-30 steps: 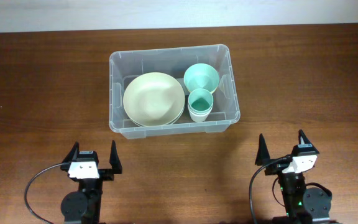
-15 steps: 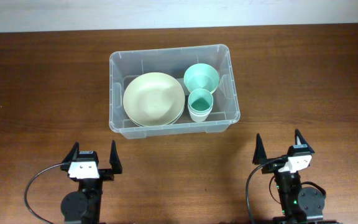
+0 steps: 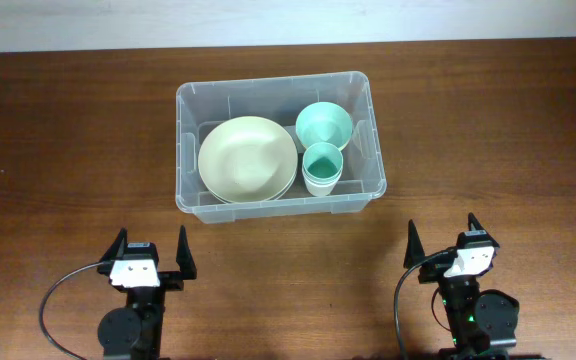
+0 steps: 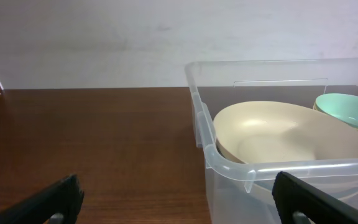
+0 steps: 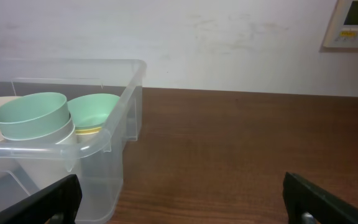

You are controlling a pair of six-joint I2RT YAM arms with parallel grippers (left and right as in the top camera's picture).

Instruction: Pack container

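Note:
The clear plastic container (image 3: 187,100) stands mid-table, its rim also in the left wrist view (image 4: 199,106) and the right wrist view (image 5: 129,71). Inside lie stacked cream plates (image 3: 247,158) on the left, a mint bowl (image 3: 324,125) at the back right and a stack of mint cups (image 3: 321,167) in front of it. My left gripper (image 3: 151,254) sits open near the front edge, below the container's left corner, holding nothing. My right gripper (image 3: 443,244) is open too, to the container's front right, with only bare table between its fingers.
Brown wooden table (image 3: 68,150) all around the container. A white wall (image 4: 104,37) runs behind the far edge, with a wall panel (image 5: 353,22) at the upper right. Black cables (image 3: 58,295) loop beside each arm base.
The right gripper has drawn slightly left and toward the front edge. The left arm and the container's contents have not moved.

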